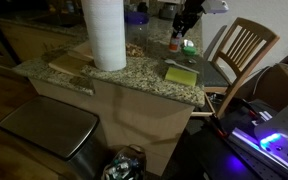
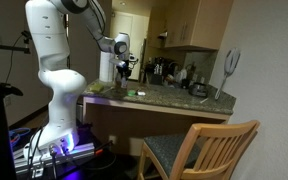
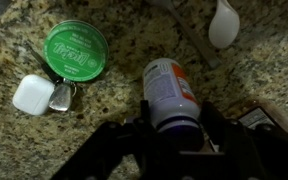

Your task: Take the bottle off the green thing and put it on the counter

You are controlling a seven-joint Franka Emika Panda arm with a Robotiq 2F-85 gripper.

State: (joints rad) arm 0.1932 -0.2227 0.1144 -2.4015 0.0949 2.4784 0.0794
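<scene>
In the wrist view the bottle (image 3: 169, 90), pale with a red-and-white label, stands between my gripper's (image 3: 174, 125) two fingers, which close on its dark upper end. The green thing (image 3: 76, 47), a round flat green tin, lies bare on the granite counter (image 3: 114, 110) to the bottle's left, apart from it. I cannot tell if the bottle's base touches the counter. In an exterior view the gripper (image 1: 184, 28) hangs over the bottle (image 1: 174, 43) beside the green tin (image 1: 190, 45) at the counter's far end. In both exterior views the arm reaches down to the counter (image 2: 174, 97).
A white case (image 3: 30, 94) with keys lies beside the tin. A white spoon (image 3: 224, 25) lies beyond the bottle. A tall white paper roll (image 1: 104, 35) and a yellow pad (image 1: 181, 75) are on the counter. A wooden chair (image 1: 246, 50) stands close by.
</scene>
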